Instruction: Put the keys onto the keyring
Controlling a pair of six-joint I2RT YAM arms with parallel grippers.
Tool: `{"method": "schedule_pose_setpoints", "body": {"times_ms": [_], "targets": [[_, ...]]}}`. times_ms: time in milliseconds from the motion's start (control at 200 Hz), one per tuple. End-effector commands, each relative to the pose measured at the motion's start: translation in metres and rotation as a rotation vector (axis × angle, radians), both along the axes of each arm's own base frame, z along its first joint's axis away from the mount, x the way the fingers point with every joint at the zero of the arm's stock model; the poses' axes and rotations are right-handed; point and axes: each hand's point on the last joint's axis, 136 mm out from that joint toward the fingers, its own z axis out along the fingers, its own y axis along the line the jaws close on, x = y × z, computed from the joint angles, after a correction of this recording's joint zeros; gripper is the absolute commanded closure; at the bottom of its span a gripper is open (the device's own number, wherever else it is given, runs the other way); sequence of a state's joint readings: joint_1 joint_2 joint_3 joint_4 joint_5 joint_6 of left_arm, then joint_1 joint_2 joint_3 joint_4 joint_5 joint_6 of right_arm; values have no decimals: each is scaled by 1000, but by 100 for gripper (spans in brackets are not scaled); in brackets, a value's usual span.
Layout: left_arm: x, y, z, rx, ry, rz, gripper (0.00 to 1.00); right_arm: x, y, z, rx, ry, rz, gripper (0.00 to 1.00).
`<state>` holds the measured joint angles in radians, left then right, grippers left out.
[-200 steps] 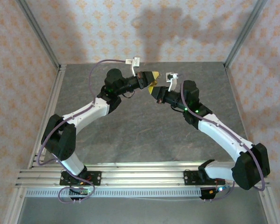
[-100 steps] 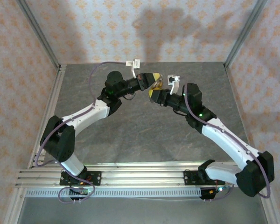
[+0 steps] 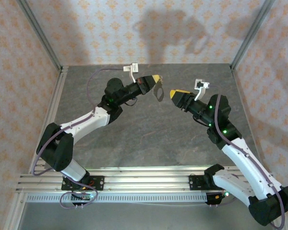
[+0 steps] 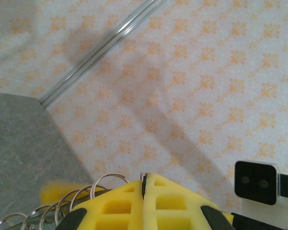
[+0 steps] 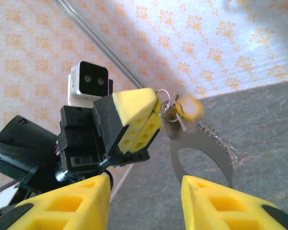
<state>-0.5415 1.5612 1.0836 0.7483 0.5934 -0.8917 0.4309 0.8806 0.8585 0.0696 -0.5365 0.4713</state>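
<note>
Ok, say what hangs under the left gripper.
The keyring hangs from the shut left gripper, a yellow-headed key at its top. The pinched part is hidden between the fingers.

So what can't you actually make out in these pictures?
Top external view: the keyring hanging from the left gripper is too small to show any detail.
Left wrist view: the ring's coils are cut off by the bottom edge and partly hidden behind the shut yellow fingers.
Right wrist view: the key is a blurred yellow smear; whether it is threaded on cannot be told.

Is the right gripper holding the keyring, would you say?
No, the right gripper is open and empty; the keyring hangs from the left gripper.
</note>
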Motion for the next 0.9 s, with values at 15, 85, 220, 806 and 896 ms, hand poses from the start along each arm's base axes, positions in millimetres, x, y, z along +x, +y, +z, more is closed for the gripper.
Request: {"method": "schedule_pose_setpoints", "body": {"times_ms": [15, 85, 220, 806, 896], "targets": [[-12, 13, 38, -88, -96, 30, 100, 16, -6, 35, 98, -43, -62, 57], [-14, 15, 41, -99, -99, 26, 100, 26, -3, 42, 132, -46, -67, 57], [-18, 17, 48, -122, -113, 18, 100, 42, 1, 51, 183, -53, -73, 57], [-26, 12, 60, -161, -131, -27, 100, 63, 31, 64, 298, -53, 68, 57], [-24, 11, 59, -160, -129, -27, 100, 65, 35, 60, 301, -42, 86, 57]]}}
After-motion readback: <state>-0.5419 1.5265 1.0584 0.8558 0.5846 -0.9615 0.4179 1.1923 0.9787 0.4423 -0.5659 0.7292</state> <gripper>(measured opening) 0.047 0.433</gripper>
